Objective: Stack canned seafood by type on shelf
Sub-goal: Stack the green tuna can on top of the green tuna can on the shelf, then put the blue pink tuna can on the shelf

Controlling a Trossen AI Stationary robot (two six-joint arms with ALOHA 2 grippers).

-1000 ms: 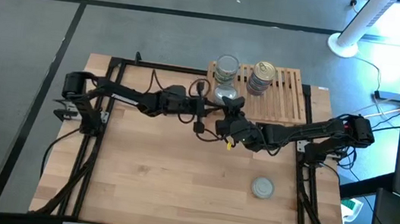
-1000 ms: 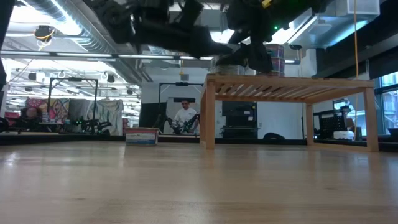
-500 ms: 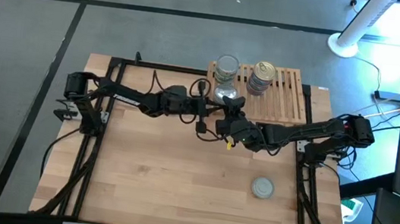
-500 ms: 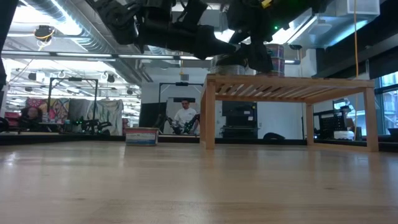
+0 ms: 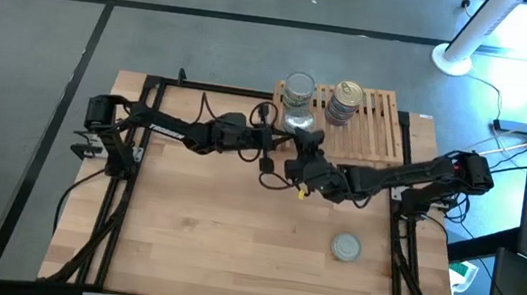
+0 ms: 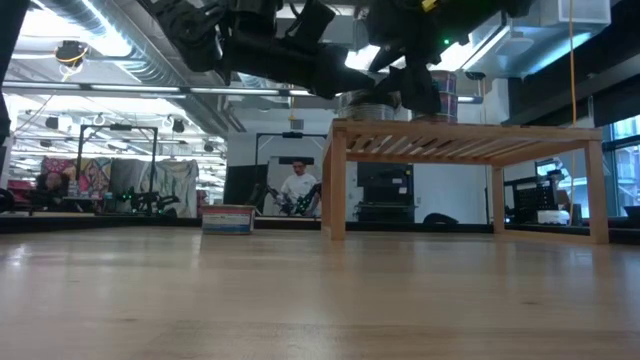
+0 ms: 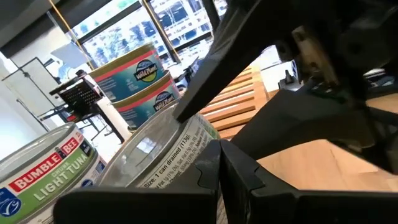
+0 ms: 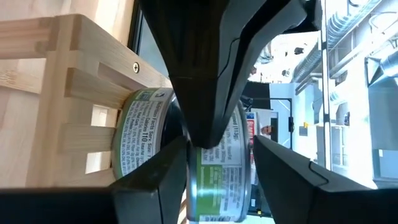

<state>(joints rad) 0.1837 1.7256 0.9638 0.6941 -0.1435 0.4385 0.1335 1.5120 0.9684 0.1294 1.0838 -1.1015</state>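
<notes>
Looking straight down first: finding the right gripper [image 5: 300,142] reaching in from the right to the near left corner of the shelf [image 5: 378,131], fingers part-way open and clamping a silver-topped can [image 5: 299,124] by its top and bottom. Placing that can just in front of the silver-topped stack [image 5: 298,89], with the gold-topped stack [image 5: 347,97] beside it on the slats (so the matching pile is lying straight ahead of the fingers, away from the robot). Noting the left gripper [image 5: 280,139] coming from the other side, fingers pressed together and holding nothing, tip close against the same can. Spotting one more tin, the loose can [image 5: 346,246], sitting well apart on the tabletop [image 5: 190,249], nearer the right arm.

Turning to the low view: seeing the held can at the shelf's left end, about one can's height above the slats, on top of another can, both dark arms crowding above it.

Peering through the left wrist view: meeting the closed fingers [image 7: 205,180] just beside the can's label, the two shelf stacks standing upright beyond.

Checking the right wrist view: catching the can, its short axis upright, between the two fingers [image 8: 152,183], with the left arm's finger crossing in front. Judging the next move as letting go of the can where it is and drawing back.
</notes>
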